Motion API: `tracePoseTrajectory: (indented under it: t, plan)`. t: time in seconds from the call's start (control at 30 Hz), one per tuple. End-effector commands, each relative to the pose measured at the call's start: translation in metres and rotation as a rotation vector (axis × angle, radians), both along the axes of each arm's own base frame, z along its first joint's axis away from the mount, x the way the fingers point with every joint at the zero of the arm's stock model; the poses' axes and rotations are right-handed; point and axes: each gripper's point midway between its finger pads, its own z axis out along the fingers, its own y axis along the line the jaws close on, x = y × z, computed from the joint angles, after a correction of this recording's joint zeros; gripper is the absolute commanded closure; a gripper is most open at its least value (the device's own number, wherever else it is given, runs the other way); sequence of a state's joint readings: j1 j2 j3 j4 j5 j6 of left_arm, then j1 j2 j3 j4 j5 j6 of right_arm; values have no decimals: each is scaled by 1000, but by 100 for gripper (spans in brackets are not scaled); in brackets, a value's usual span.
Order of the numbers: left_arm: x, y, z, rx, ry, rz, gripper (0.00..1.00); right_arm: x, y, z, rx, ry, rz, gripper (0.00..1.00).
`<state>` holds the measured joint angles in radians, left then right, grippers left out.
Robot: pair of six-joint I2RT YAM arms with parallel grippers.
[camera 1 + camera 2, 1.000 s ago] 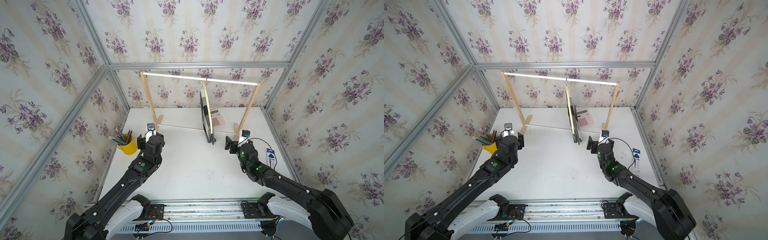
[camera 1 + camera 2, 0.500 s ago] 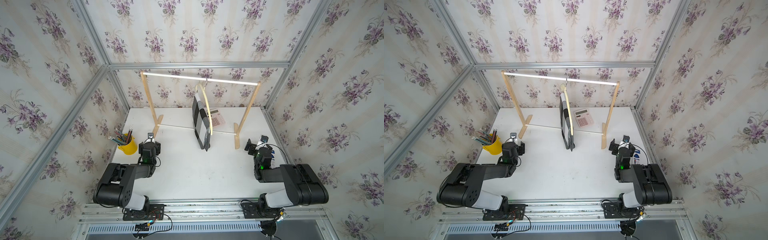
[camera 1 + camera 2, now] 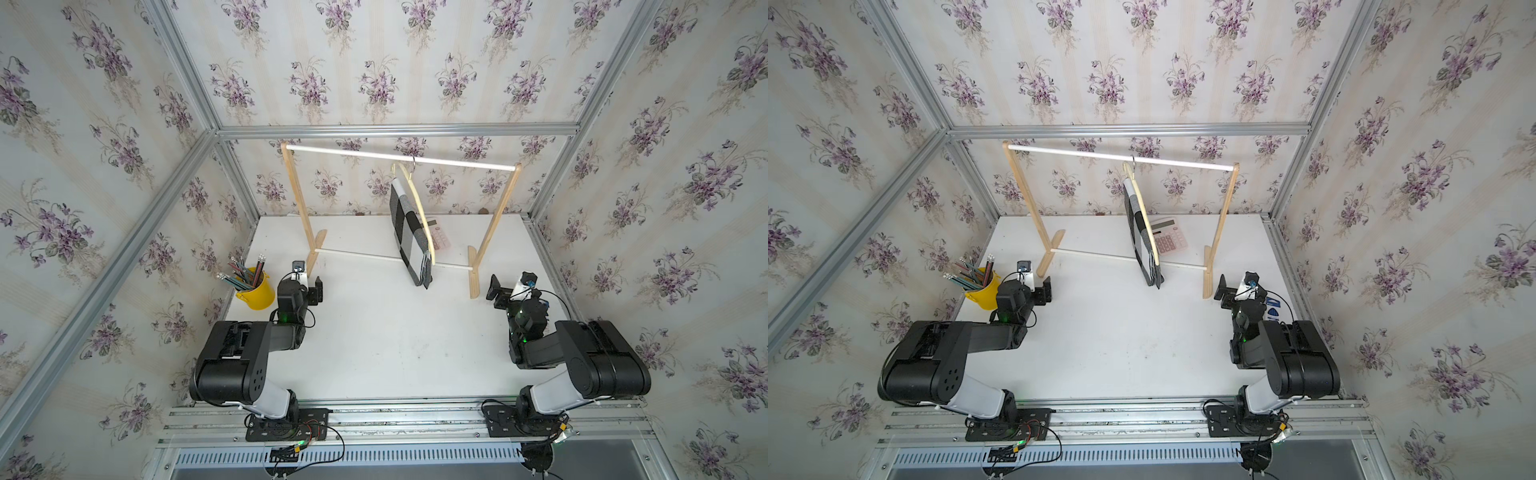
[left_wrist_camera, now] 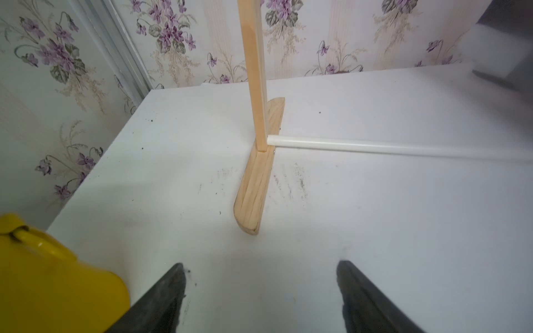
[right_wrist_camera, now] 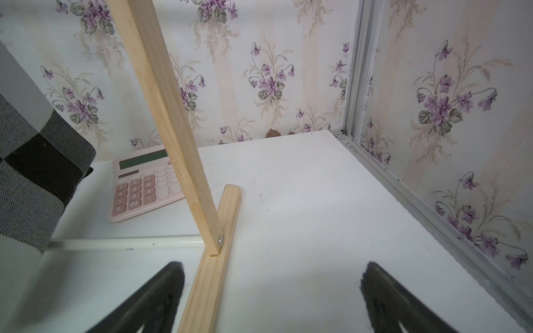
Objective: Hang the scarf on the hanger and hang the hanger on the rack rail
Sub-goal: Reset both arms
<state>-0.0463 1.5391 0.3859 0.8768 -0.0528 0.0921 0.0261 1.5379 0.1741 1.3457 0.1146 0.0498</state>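
Note:
The black, white and grey checked scarf (image 3: 409, 232) (image 3: 1144, 237) is draped over the lower bar of the pale cream hanger (image 3: 417, 199) (image 3: 1142, 208). The hanger's hook sits on the rack's top rod. In the right wrist view an edge of the scarf (image 5: 28, 173) shows beside the rack. My left gripper (image 3: 311, 286) (image 3: 1044, 291) (image 4: 259, 276) is open and empty, low over the table near the rack's left foot. My right gripper (image 3: 498, 291) (image 3: 1223, 291) (image 5: 271, 276) is open and empty by the rack's right foot. Both stand apart from the scarf.
The wooden rack (image 3: 399, 157) with white rods spans the back of the table; its feet (image 4: 253, 187) (image 5: 219, 245) lie just ahead of each gripper. A yellow pencil cup (image 3: 255, 286) (image 4: 43, 274) stands left of the left gripper. A pink calculator (image 3: 1169, 241) (image 5: 144, 184) lies behind the scarf.
Both arms have lowered their grippers and folded up at the elbows. The hanger with the scarf has turned slightly on the rod.

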Motion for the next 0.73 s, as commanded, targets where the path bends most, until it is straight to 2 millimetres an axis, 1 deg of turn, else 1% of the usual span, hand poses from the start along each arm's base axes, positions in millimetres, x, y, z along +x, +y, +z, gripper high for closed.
tracePoseTrajectory:
  t: [0.0, 0.03, 0.07, 0.7]
  plan:
    - [2, 1, 4, -14, -20, 2, 16, 10, 15, 8, -20, -13, 89, 0]
    - [2, 0, 4, -16, -19, 2, 16, 11, 21, 1, -29, 18, 121, 0]
    - [2, 1, 4, -13, -22, 2, 16, 10, 22, 0, -29, 21, 126, 0]
    - [2, 1, 3, -12, -20, 2, 16, 10, 23, 1, -31, 17, 133, 0]
